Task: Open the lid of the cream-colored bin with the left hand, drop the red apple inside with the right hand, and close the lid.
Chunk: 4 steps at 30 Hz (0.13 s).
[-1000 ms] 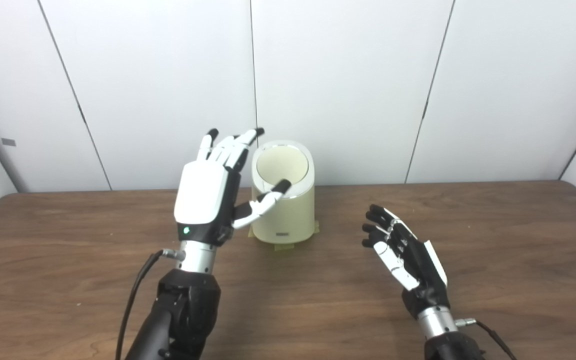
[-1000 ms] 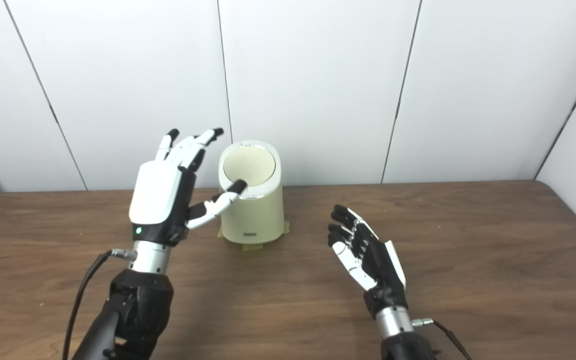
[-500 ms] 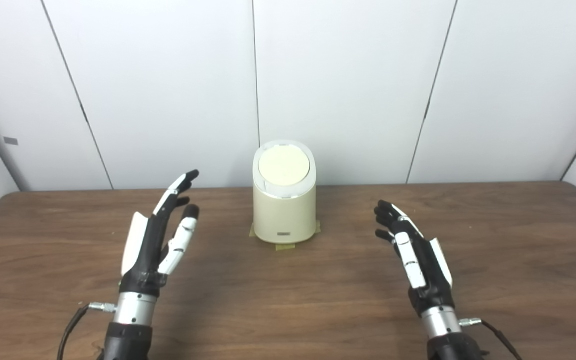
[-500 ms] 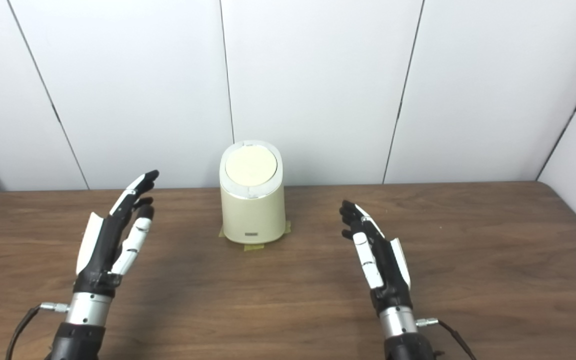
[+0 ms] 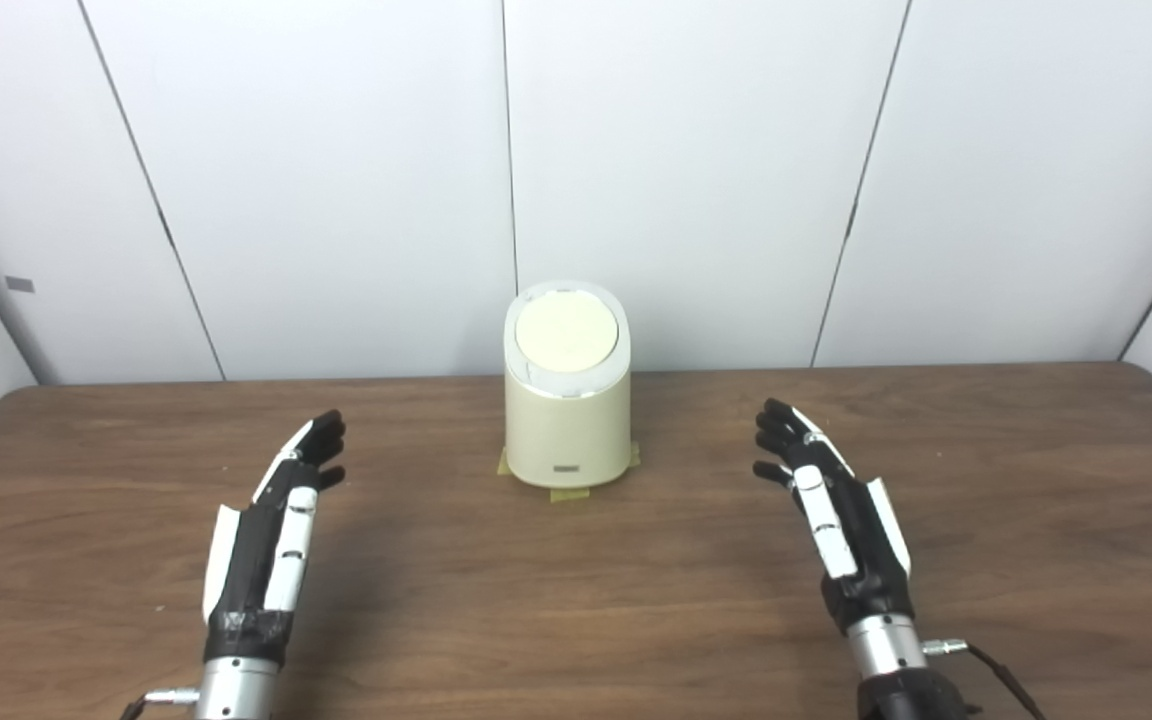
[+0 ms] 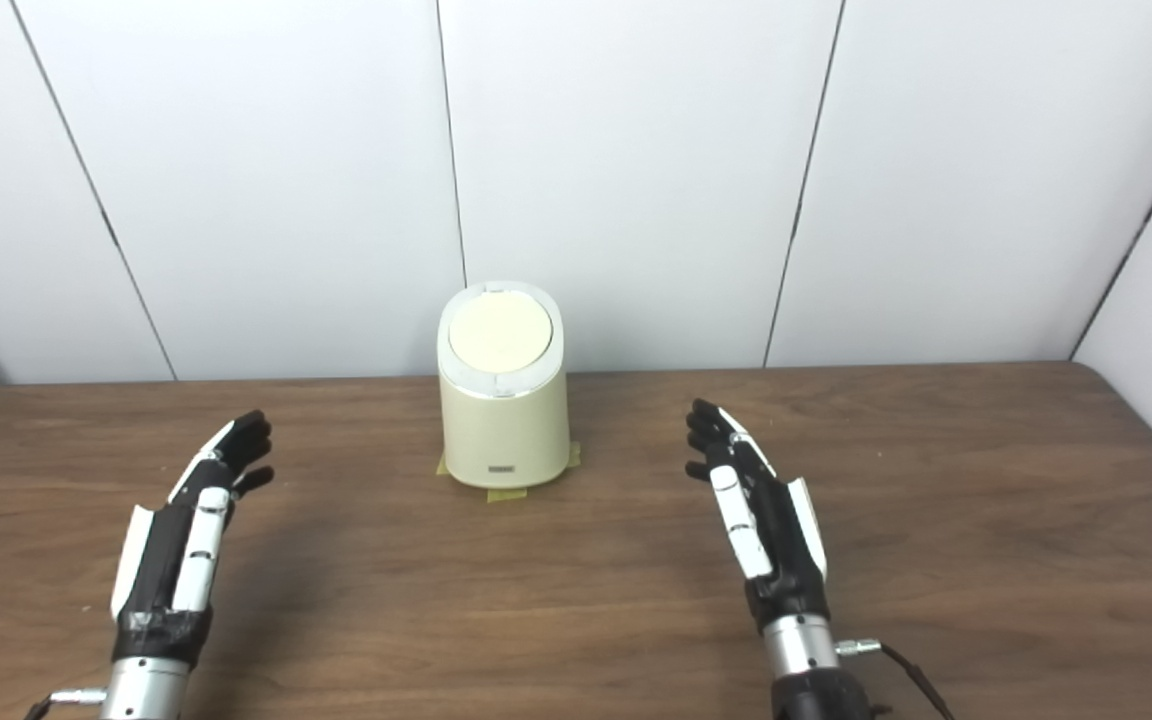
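- The brown wood-grain table is stretching across the whole view, and its far edge is meeting a white panelled wall with dark seams running down it.
- The cream-colored bin is standing upright near the middle of the table's far edge, just in front of the wall. It is sitting on strips of yellowish tape that are peeking out at its base.
- The bin's round lid is lying shut, flat within its pale rim, tilted slightly toward me.
- A small dark label is showing low on the bin's front; I cannot read it.
- I am holding my right hand above the table toward the near edge, right of the bin and well apart from it. Its fingers are lying straight and slightly spread, pointing toward the far edge, and it is gripping nothing.
- I am holding my left hand toward the near edge on the left side, also well apart from the bin. Its fingers are stretching forward, loosely apart, and it is carrying nothing.
- Cables are leading off both of my wrists at the bottom edge of the view.
- I am not seeing the red apple anywhere on the table; with the lid shut, I cannot tell what the bin is containing.
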Motion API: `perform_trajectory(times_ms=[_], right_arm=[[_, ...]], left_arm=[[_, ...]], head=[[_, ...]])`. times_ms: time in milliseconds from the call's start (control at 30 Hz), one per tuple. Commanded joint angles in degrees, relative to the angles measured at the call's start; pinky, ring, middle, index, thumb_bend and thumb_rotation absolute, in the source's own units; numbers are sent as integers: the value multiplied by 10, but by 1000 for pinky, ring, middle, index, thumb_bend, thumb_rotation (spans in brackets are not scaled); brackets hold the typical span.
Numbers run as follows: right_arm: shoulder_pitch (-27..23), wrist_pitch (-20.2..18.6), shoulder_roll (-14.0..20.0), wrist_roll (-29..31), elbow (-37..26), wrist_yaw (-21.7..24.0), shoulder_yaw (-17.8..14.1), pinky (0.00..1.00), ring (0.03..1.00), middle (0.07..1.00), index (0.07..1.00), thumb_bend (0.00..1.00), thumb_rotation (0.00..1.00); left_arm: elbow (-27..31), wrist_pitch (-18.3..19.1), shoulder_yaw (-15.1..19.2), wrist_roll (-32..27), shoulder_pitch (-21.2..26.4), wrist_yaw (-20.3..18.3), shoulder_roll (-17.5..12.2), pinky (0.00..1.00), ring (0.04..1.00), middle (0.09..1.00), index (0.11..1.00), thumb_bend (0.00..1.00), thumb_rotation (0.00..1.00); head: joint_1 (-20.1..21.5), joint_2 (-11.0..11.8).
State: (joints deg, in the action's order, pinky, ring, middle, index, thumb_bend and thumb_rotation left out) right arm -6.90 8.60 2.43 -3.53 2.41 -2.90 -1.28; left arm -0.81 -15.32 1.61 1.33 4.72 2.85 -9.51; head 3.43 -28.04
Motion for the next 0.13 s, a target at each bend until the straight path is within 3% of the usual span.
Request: perform_trajectory(times_ms=[0,67,100], right_arm=[[-20,27,-4,-2,-12,-10,-6,742,828,838,832,138,819],[-19,27,-7,-6,-13,-18,-8,710,799,805,791,131,588],[-19,28,-8,-8,-13,-21,-9,702,792,796,780,130,519]], left_arm=[[-3,-27,3,-10,11,-6,3,837,896,897,888,166,965],[-6,-25,5,-14,7,-12,5,842,897,898,890,174,956],[-8,-28,6,-15,6,-14,6,842,896,897,890,176,945]], head=[[0,0],[-1,0],[-2,1]])
